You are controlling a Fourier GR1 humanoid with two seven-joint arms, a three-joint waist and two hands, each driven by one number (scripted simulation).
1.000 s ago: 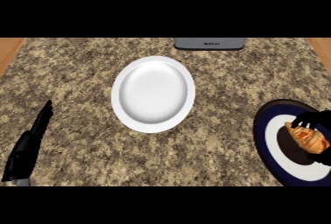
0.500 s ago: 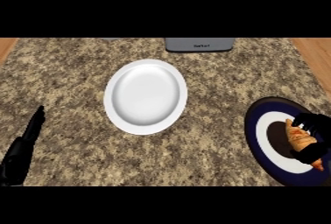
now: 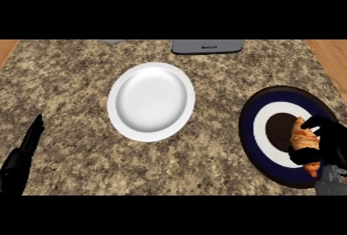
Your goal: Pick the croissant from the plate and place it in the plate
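the right hand [image 3: 327,146] curls around the croissant [image 3: 304,146] on the dark blue plate [image 3: 252,134], and the croissant's long side runs near to far. the left hand [image 3: 20,158] rests with straight fingers on the tabletop [image 3: 68,78]. farther off sits the white plate [image 3: 151,101].

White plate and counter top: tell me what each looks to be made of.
The white plate looks like glazed ceramic: smooth, uniformly white, with a soft sheen in its well, though plastic cannot be ruled out. The counter top looks like polished granite or a stone-look laminate: a speckled brown, tan and black grain runs across it.
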